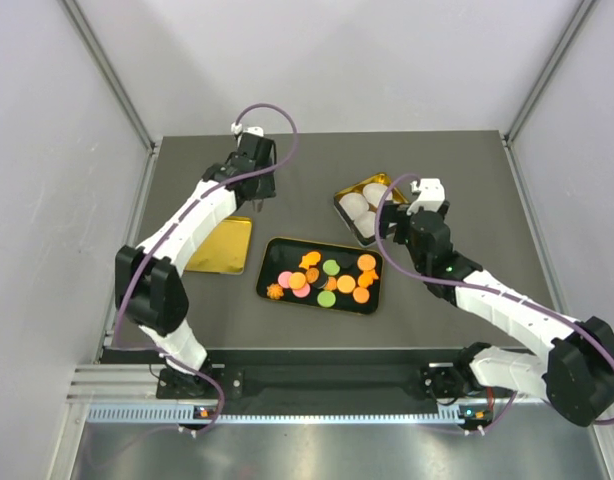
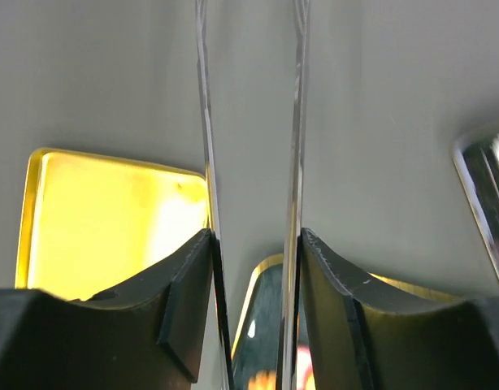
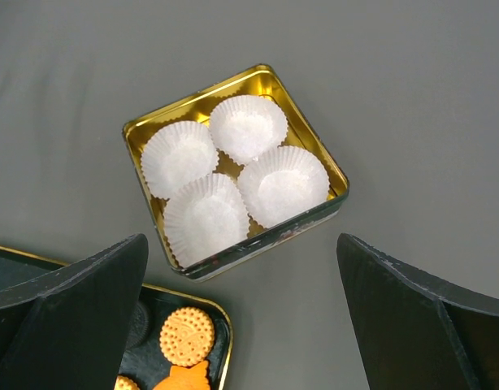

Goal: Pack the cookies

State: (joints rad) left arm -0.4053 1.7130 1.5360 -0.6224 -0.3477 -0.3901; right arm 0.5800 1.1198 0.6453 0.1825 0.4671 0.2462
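My left gripper point(image 2: 256, 236) clamps slim metal tongs point(image 2: 205, 122), right gripper point(image 3: 241, 244) wide over the cup tin point(image 3: 274, 231) — cookies point(image 1: 327, 280) lie in the tray point(image 1: 287, 250) right of my tongs and nearer me, so I'd descend squarely, tips level.

Your cookies point(image 1: 327, 280) show orange, pink and green on a black, gold-rimmed tray point(image 1: 271, 262); white pleated cups point(image 3: 249, 126) sit in a gold tin point(image 3: 193, 96); gold lid point(image 1: 222, 245), silvery tongs point(image 2: 205, 122), grey table point(image 1: 437, 160).
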